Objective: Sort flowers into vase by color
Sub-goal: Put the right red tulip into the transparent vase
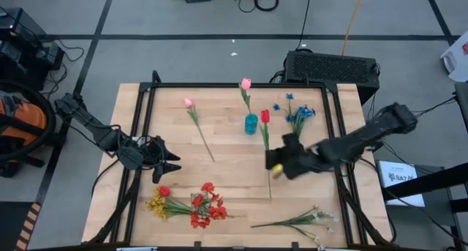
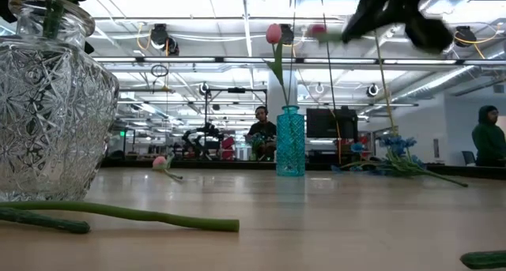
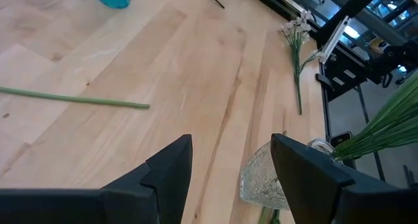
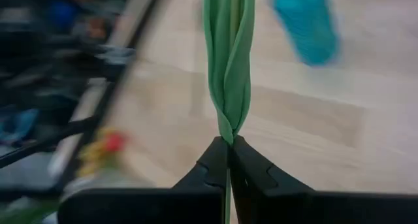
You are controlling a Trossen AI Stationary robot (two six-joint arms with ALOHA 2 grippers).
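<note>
You are mid-pick: the right gripper [image 4: 228, 145] has its jaws clenched on the green stem of the red tulip [image 1: 265, 116], whose bloom hangs ahead of the jaws, beside the small blue-green glass vase [image 1: 251, 124] that already carries a pink tulip [image 1: 246, 83]. By my reading, your next move calls for carrying the red tulip to a vase for reds, stem end down. The left gripper [image 3: 228, 162] waits with jaws released, raised behind the clear cut-glass vase [image 3: 268, 185] at the surface's near left. Another pink tulip lies ahead of those jaws.
</note>
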